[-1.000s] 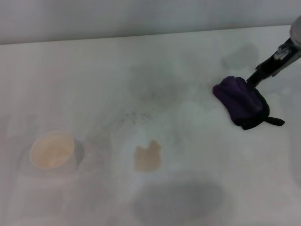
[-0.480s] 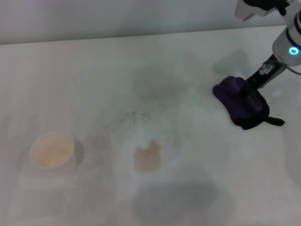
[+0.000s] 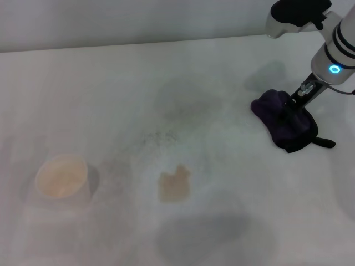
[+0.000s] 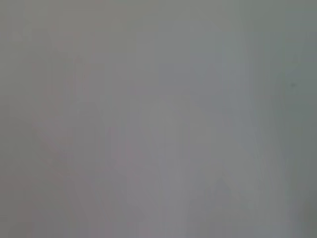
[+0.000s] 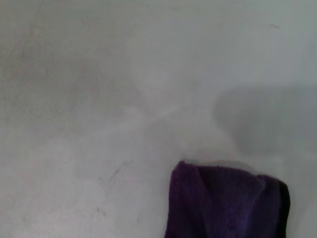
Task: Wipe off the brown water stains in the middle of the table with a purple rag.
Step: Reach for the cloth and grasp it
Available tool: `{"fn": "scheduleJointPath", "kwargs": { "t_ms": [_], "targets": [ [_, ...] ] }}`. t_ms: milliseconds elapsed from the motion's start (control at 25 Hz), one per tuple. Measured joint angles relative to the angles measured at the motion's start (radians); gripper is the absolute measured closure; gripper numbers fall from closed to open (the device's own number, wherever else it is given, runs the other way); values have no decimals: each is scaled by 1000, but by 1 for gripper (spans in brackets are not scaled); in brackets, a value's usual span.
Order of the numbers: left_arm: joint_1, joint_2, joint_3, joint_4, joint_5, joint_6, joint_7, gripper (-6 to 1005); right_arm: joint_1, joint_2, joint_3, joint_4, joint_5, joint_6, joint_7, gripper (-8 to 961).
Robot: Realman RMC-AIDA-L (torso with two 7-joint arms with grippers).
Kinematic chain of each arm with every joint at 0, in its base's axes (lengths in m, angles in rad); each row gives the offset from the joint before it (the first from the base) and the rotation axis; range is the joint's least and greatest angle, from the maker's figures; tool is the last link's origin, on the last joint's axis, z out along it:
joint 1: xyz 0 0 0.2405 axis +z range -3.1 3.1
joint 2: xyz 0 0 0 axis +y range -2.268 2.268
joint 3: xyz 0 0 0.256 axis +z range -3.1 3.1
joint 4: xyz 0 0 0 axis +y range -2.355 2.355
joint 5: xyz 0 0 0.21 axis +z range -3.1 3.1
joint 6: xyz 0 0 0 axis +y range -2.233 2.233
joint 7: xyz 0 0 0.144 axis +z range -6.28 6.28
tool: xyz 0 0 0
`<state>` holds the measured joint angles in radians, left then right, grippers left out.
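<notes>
Right gripper (image 3: 292, 108): down on top of the purple rag, its dark fingers pressed into the cloth; whether they are parted or clenched cannot be told from either view.
Right arm: comes in from the far right corner of the head view, a white wrist with 1 glowing blue ring just above the gripper.
Purple rag (image 3: 284, 123): a dark purple lump with black trim on the right side of the table, its short black tail pointing toward the right edge; the right wrist view shows 1 corner of it (image 5: 225, 203) lying on the white surface.
Brown water stains (image 3: 174, 184): 1 pale tan blotch near the middle of the table, well apart from the rag and bare.
Paper cup (image 3: 62, 177): white, upright, on the left side, well apart from the stain.
Table (image 3: 111, 94): white, matte, with faint grey smudges.
Left gripper: not seen; its wrist view shows only a plain grey blur.
</notes>
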<state>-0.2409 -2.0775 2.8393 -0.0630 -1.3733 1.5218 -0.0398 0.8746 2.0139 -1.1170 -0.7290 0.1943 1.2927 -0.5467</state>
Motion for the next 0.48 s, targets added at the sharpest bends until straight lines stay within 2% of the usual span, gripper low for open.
{"fn": "scheduleJointPath", "kwargs": {
  "t_ms": [240, 480],
  "targets": [
    [0, 0, 0, 0, 1, 0, 0, 109, 4, 0, -11, 20, -2, -24, 0, 299],
    [-3, 1, 0, -3, 2, -1, 0, 108, 31, 1, -13, 86, -3, -61, 1, 428]
  ]
}}
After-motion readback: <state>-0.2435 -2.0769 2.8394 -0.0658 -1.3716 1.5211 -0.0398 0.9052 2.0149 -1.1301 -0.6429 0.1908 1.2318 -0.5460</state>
